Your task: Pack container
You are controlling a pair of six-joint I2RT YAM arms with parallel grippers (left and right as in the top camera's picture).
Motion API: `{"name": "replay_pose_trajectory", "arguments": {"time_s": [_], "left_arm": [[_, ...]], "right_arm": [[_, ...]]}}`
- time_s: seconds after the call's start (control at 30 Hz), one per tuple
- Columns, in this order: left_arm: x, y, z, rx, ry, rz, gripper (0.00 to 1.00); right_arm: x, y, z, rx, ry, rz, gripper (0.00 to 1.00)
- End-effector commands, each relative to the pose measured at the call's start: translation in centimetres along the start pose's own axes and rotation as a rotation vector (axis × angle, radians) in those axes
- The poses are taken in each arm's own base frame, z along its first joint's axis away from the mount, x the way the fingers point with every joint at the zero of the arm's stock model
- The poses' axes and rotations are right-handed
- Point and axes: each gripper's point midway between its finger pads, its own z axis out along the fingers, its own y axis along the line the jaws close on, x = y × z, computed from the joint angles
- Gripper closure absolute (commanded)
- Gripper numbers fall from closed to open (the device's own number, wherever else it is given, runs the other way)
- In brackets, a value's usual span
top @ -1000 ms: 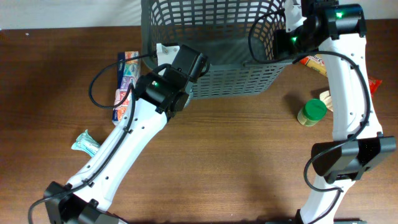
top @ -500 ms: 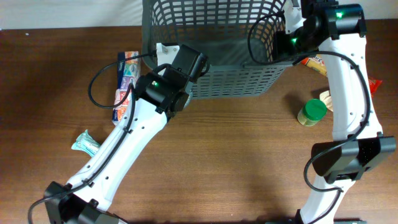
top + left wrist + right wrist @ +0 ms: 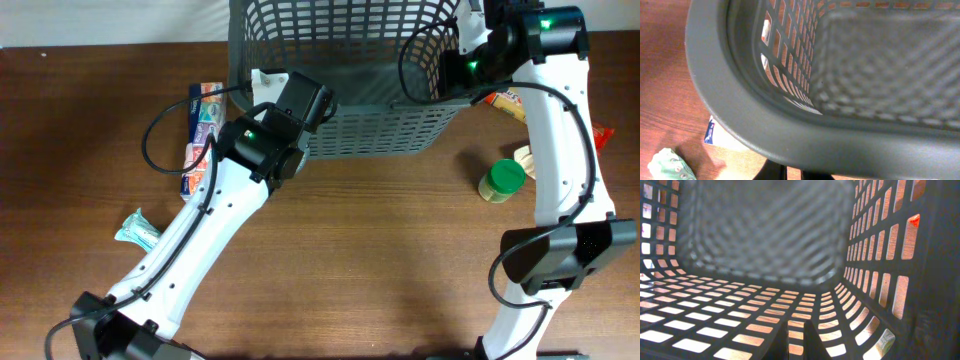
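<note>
Left gripper (image 3: 272,88): jaws together, under the basket (image 3: 340,130) rim at its near-left corner. In the wrist view only the dark finger bases show, at the bottom edge right under the thick rim (image 3: 715,100).
Right gripper (image 3: 468,40): jaws together, inside the basket near its near-right corner. The wrist view looks along the inside, with two dark fingers against the slotted wall at the bottom centre.
Basket: dark grey, slotted sides, solid floor, far middle of the table. Its far edge runs out of the overhead picture. The near wall shows its outer face from above. Can't tell whether the basket is tilted or lifted.
Basket contents: bare floor in both wrist views, blurred.
Left arm: comes from the near-left corner and reaches diagonally to the basket.
Right arm: base at near right, reaches straight to the far side along the right.
Box (image 3: 203,135): colourful, long, flat on the table just left of the basket and beside the left arm. One corner shows under the rim in the left wrist view.
Green packet (image 3: 138,230): near left, well apart from the basket, just beside the left arm.
Jar (image 3: 502,180): green lid, right of the basket, near the right arm.
Snack pack (image 3: 505,100): orange, just right of the basket and partly under the right arm.
Red item (image 3: 602,137): far right edge, too small to tell what it is.
Table (image 3: 400,260): brown wood.
</note>
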Motion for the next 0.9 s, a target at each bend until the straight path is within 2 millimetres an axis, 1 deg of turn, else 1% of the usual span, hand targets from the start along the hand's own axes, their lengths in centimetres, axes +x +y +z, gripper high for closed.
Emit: {"name": "replay_pose_trajectory", "arguments": {"time_s": [0.0, 0.13, 0.43, 0.47, 0.53, 0.6, 0.63, 0.67, 0.7, 0.73, 0.77, 0.8, 0.87], "left_arm": [[-0.74, 0.56, 0.01, -0.023, -0.021, 0.000, 0.97], [-1.00, 1.02, -0.02, -0.050, -0.037, 0.003, 0.97], [-1.00, 1.05, -0.02, -0.052, -0.037, 0.007, 0.97], [-0.99, 1.06, -0.02, -0.052, -0.037, 0.008, 0.95], [-0.98, 1.06, -0.02, -0.052, -0.036, 0.008, 0.89], [-0.98, 1.05, -0.02, -0.052, -0.036, 0.008, 0.80], [-0.98, 1.05, -0.02, -0.052, -0.036, 0.008, 0.76], [-0.98, 1.05, -0.02, -0.052, -0.036, 0.008, 0.75], [-0.95, 1.01, -0.01, -0.049, -0.034, 0.008, 0.72], [-0.95, 1.00, -0.03, -0.048, -0.035, 0.008, 0.65], [-0.95, 1.00, -0.03, -0.048, -0.035, 0.008, 0.60], [-0.95, 1.00, -0.03, -0.048, -0.035, 0.008, 0.59], [-0.95, 1.00, -0.03, -0.048, -0.035, 0.008, 0.57]], "right_arm": [[0.34, 0.30, -0.01, -0.004, 0.011, -0.002, 0.96], [0.35, 0.30, -0.01, -0.004, 0.011, -0.002, 0.96], [0.35, 0.30, -0.01, -0.004, 0.011, -0.002, 0.96], [0.35, 0.30, -0.01, -0.004, 0.011, -0.002, 0.96], [0.35, 0.30, -0.01, -0.004, 0.011, -0.002, 0.95], [0.35, 0.31, -0.01, -0.005, 0.011, -0.002, 0.85], [0.34, 0.31, -0.01, -0.005, 0.011, -0.002, 0.70], [0.33, 0.31, -0.01, -0.005, 0.010, -0.002, 0.58], [0.33, 0.31, -0.01, -0.005, 0.010, -0.002, 0.47], [0.32, 0.31, -0.01, -0.005, 0.010, -0.002, 0.41], [0.31, 0.36, -0.01, -0.008, 0.009, -0.003, 0.35], [0.23, 0.44, -0.01, -0.013, 0.006, -0.003, 0.28], [0.05, 0.67, -0.01, -0.026, -0.001, -0.005, 0.21]]}}
